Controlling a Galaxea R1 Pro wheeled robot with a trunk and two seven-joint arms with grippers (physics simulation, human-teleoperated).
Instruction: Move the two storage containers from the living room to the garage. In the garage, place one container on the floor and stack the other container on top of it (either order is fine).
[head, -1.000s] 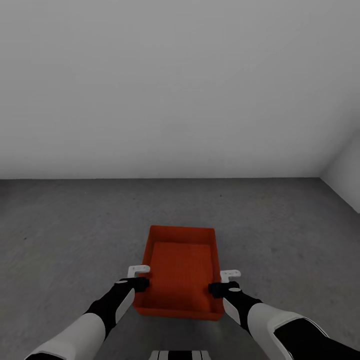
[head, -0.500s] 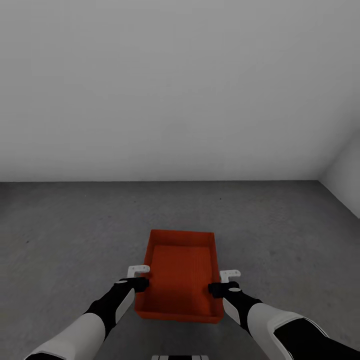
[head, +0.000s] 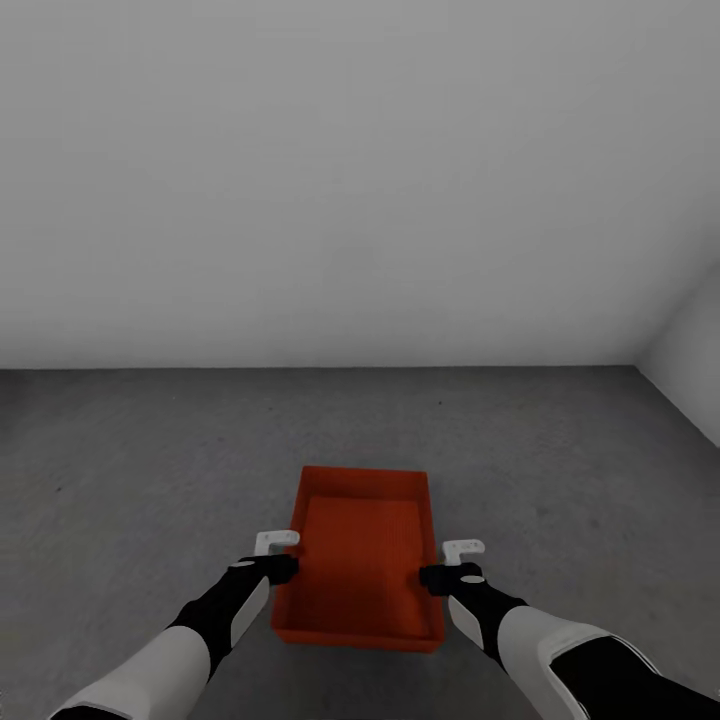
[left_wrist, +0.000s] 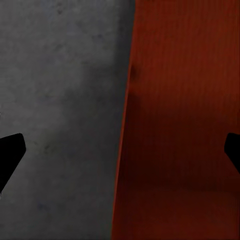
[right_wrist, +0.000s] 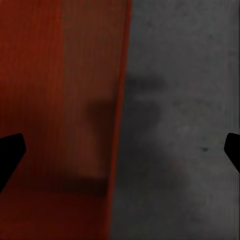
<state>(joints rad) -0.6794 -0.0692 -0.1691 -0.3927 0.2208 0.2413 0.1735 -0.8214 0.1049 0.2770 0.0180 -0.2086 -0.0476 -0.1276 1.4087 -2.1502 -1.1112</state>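
Straddling the rigid, probably light storage container (head: 362, 560), both grippers' fingers (left_wrist: 11, 152) gape open; grip each long wall between them.

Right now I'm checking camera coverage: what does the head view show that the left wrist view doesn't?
Head view alone: the whole storage container, both arms, the left gripper and right gripper at its side walls, and the white-grey wall. Left wrist view alone: two dark fingertips set wide apart, straddling one container wall. Both: red-orange container and grey concrete floor.
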